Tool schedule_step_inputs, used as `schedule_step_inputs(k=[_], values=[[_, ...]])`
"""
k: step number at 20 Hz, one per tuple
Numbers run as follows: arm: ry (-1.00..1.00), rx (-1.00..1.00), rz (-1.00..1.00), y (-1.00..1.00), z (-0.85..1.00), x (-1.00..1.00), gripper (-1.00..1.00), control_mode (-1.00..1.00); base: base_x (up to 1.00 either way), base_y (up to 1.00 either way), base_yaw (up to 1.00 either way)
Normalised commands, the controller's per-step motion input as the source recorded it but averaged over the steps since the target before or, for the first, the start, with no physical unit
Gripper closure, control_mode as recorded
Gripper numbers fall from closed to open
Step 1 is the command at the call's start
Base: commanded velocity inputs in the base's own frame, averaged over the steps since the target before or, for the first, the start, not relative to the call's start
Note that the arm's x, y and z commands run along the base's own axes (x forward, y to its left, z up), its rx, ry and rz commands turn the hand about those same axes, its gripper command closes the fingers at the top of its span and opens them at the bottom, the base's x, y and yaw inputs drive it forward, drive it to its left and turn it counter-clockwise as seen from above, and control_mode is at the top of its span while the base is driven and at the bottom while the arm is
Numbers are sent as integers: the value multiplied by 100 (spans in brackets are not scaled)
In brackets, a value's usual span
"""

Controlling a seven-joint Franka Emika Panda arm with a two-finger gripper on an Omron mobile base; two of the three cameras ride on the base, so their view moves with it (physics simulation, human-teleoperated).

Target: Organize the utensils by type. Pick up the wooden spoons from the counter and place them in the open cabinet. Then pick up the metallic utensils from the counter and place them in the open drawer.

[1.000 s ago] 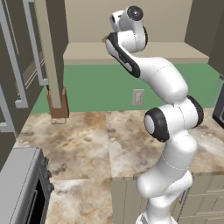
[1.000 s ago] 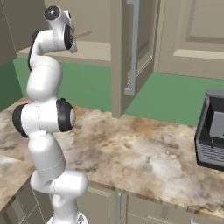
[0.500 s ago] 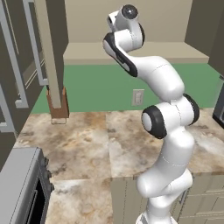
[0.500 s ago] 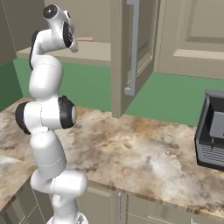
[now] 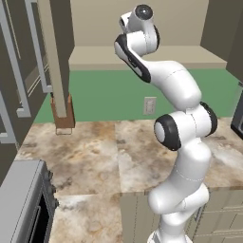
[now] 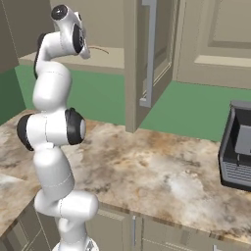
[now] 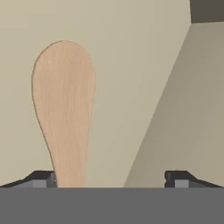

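A tan wooden spoon (image 7: 65, 109) lies on the plain beige shelf of the open cabinet (image 6: 110, 58), bowl pointing away from the hand. My gripper (image 7: 109, 177) is open, its fingertips (image 7: 41, 177) spread wide. The spoon's handle runs down beside the left tip, with an empty gap to the right tip. In the base views the arm reaches up to the cabinet shelf (image 5: 95, 54), with the hand (image 6: 78, 37) at the shelf's edge. The marbled counter (image 5: 95, 147) lies below. The metallic utensils and the drawer are out of view.
The dark cabinet door (image 6: 147, 54) hangs open just right of the hand, another door (image 5: 57, 52) to its left. A brown block (image 5: 64, 111) stands at the counter's back, a dark appliance (image 6: 240, 152) at the right, a grey stove (image 5: 19, 199) at the lower left.
The jaws have spread from nearly shut to wide open, letting go of the wooden spoon on the cabinet shelf. The arm has barely moved.
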Motion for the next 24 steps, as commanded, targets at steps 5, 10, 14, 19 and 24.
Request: schedule_step_inputs(k=[5,10,14,19,24], values=[[-1,0,0,-6,-2,38,-100,-100,0,0,0],[-2,0,0,-3,-6,38,-100,-100,0,0,0],[-1,0,0,-14,-10,-8,-100,-100,0,0,0],[-1,0,0,-20,-23,-23,-100,-100,0,0,0],[0,0,0,-17,-30,-19,-100,-100,0,0,0]])
